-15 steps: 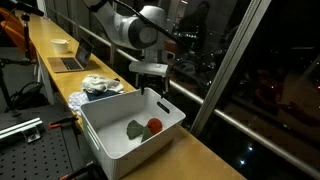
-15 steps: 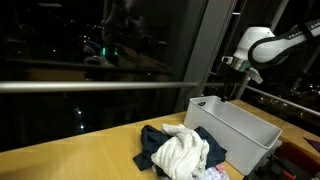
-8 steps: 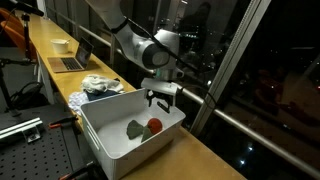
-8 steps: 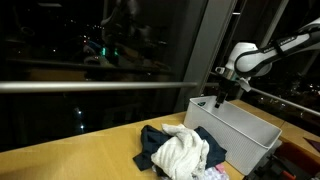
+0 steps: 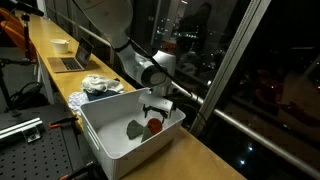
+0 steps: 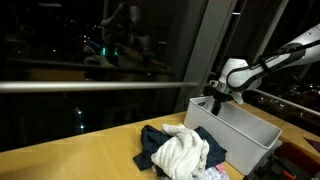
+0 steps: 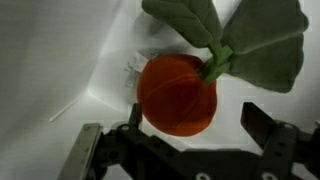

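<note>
Inside the white rectangular plastic bin [image 5: 108, 155], close to the wall that runs along the dark window [image 5: 260, 70], lies a round red-orange soft toy [image 5: 154, 125] with green fabric leaves [image 5: 135, 129] joined to it. The leaves spread on the bin floor, toward the middle of the bin. In the wrist view the toy [image 7: 177, 95] fills the centre, and its leaves [image 7: 250, 45] fan out above and to the right, over the white floor.

The gripper [image 5: 155, 108] hangs just over the toy, pointing down into the bin. Its jaws are spread wide and grasp nothing. In the wrist view the gripper [image 7: 185, 140] has one finger on each side of the red ball, both apart from it. The fingertips do not touch the floor of the bin.

The bin stands on the wooden bench [image 5: 195, 160], near the edge that meets the window. In an exterior view the bin [image 6: 240, 135] shows its long side, and the gripper [image 6: 215, 103] dips behind its far corner. A heap of white and dark blue clothes [image 6: 178, 150] lies on the bench just beside the bin, touching its long wall. Further along the bench, well apart, are a grey laptop [image 5: 70, 62] and a white cup [image 5: 60, 45].
</note>
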`<action>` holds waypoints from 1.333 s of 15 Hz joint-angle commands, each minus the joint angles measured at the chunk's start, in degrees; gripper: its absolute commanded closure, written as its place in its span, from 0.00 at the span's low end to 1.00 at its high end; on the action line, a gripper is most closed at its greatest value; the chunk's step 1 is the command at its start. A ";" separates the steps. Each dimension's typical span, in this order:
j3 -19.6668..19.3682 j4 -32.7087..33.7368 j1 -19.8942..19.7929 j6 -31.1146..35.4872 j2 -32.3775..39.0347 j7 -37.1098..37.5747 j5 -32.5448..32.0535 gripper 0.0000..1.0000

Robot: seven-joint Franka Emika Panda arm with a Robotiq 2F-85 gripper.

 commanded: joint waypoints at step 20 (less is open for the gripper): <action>-2.30 -22.81 2.38 9.00 -22.59 5.35 -5.49 0.97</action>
